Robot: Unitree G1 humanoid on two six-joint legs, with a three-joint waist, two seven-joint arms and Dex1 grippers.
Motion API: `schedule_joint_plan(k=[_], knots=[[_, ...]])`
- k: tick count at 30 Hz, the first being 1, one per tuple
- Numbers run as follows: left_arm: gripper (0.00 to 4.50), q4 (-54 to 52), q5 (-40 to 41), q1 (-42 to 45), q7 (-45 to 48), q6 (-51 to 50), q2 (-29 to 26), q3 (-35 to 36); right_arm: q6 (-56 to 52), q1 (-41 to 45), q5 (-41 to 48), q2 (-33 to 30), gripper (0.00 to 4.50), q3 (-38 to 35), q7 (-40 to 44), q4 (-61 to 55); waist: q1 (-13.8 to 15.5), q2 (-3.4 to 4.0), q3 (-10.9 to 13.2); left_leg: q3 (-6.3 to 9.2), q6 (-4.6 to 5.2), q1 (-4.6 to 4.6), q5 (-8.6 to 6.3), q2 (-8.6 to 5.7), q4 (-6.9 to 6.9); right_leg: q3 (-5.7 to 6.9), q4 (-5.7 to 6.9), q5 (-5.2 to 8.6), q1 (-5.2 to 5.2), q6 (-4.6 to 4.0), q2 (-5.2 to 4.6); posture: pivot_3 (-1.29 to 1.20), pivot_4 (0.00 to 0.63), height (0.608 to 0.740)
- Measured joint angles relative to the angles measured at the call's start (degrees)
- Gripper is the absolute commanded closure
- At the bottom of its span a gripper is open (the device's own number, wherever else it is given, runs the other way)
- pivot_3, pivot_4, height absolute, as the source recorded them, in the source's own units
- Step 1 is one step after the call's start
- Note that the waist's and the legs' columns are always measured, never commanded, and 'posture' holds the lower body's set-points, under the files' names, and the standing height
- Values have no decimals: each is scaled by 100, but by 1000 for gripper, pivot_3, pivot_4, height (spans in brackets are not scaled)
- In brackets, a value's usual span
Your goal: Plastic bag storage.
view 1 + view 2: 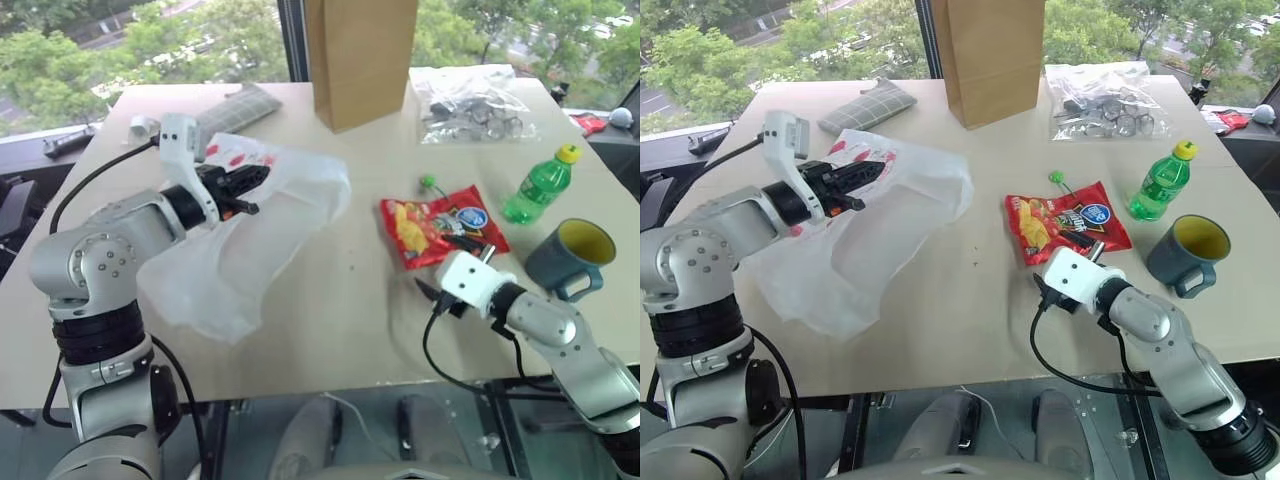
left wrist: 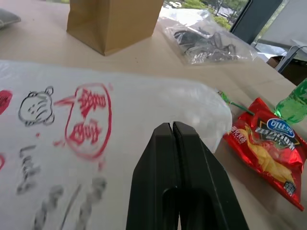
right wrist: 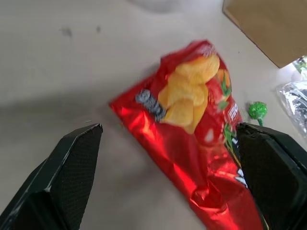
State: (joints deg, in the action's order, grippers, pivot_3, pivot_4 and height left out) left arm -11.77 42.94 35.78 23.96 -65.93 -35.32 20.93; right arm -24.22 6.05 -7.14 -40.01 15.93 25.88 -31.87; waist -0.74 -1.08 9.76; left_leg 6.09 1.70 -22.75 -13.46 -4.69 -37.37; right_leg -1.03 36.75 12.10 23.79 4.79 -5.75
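Note:
The plastic bag (image 1: 290, 215), crinkly translucent white film with red printed patches, lies spread and puffed on the left half of the table. My left gripper (image 1: 255, 180) is shut and hovers just over the bag's printed upper part, pointing toward the table's middle. In the left wrist view the closed fingers (image 2: 165, 177) lie against the printed film (image 2: 91, 120); no film shows pinched between them. My right gripper (image 3: 168, 127) is open wide just above the table near the front right, with a red chip packet (image 3: 192, 139) lying between and beyond its fingers.
The chip packet (image 1: 440, 228) lies right of centre with a green lollipop (image 1: 430, 183) behind it. A tall brown paper bag (image 1: 360, 55) stands at the back. A clear bag of dark parts (image 1: 470, 105), a green bottle (image 1: 540, 185), a blue mug (image 1: 570, 255) and a grey pouch (image 1: 240, 108) also sit here.

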Motion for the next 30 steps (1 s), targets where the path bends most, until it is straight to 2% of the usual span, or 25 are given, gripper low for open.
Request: schedule_joint_plan(k=[7, 12, 15, 18, 21, 22, 25, 30], knots=[[4458, -2, -9, -10, -3, 55, -32, -49, 529, 256, -1313, 83, 0, 508, -285, 731, 16, -1, 0, 0, -1, 1, 1, -1, -1, 0, 0, 0, -1, -1, 0, 0, 150, 740], [4458, -31, -25, -107, 9, 146, -57, -118, 846, 153, -2003, -124, 0, 423, -532, 989, 20, -1, 0, 0, -1, 0, 1, -4, 0, -1, -1, 0, -1, -1, -3, 0, 150, 740], [4458, -82, -191, -318, 9, 181, -312, -209, 1090, 79, -2274, -278, 0, 280, -659, 1192, 14, -4, -1, -1, -2, 1, 1, -2, 0, -1, -1, 0, -2, -1, 0, 0, 150, 740], [3665, -404, -555, -677, 138, 368, -892, -618, 1268, 122, -2448, -208, 0, 281, -758, 1359, -3, -4, -2, -7, -2, 6, 1, 0, 1, -6, 0, 0, -3, -1, 0, 0, 150, 740], [2316, -901, -709, -1186, 433, 451, -1334, -927, 1382, 192, -2594, -99, 0, 275, -822, 1555, -4, -12, -6, -12, -1, 10, 0, 1, 1, -11, -2, 0, -7, -1, -1, 0, 150, 740], [1699, -1112, -849, -1370, 474, 569, -1455, -1095, 1411, 210, -2630, -52, 0, 271, -838, 1606, -2, -20, -11, -11, 0, 12, 0, 1, 1, -11, -3, 0, -9, -1, -1, 0, 150, 740], [394, -1578, -1321, -1654, 277, 832, -1484, -1538, 1455, 248, -2679, 65, 0, 226, -846, 1726, 17, -28, -14, -9, 4, 16, -2, 3, -1, -9, -4, 0, -17, -1, -1, 0, 150, 740], [394, -1922, -2597, -1833, -347, 1138, -1633, -2587, 1478, 293, -2714, 224, 0, 190, -819, 1820, 13, -29, -14, -9, 7, 33, -3, 12, -1, -9, 0, 0, -29, 0, 9, 0, 150, 740]])
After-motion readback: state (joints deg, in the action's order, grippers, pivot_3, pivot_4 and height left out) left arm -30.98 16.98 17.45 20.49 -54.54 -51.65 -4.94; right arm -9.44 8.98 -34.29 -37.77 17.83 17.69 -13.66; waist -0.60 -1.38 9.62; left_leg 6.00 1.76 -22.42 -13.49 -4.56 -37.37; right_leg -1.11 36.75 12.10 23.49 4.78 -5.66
